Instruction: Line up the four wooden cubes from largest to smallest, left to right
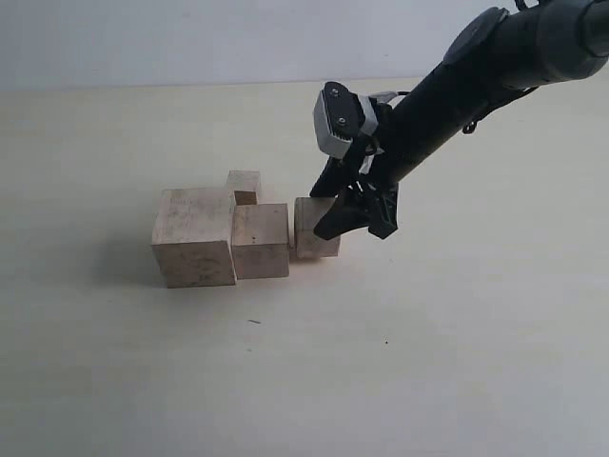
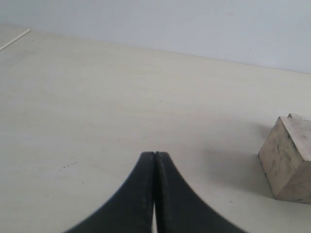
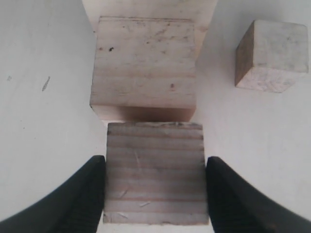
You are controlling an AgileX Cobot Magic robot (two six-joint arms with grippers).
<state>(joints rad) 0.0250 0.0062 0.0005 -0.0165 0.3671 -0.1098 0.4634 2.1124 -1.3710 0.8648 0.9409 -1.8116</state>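
Cubes line the counter (image 1: 428,362): we see biggest cube (image 1: 195,238), second cube (image 1: 260,240) and third cube (image 1: 309,238) side by side, left to right, right fingers (image 3: 82,204) gripping the third's sides; smallest cube (image 1: 244,181) just behind; left fingers (image 2: 141,194) shut, empty

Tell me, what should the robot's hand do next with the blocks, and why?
Probably lower the third cube to the table, then open the right fingers and lift away. They seem to pinch the third cube, which is still held just above its place in the row, just right of the second cube and the largest cube. The smallest cube sits behind the row, so it likely needs fetching next.
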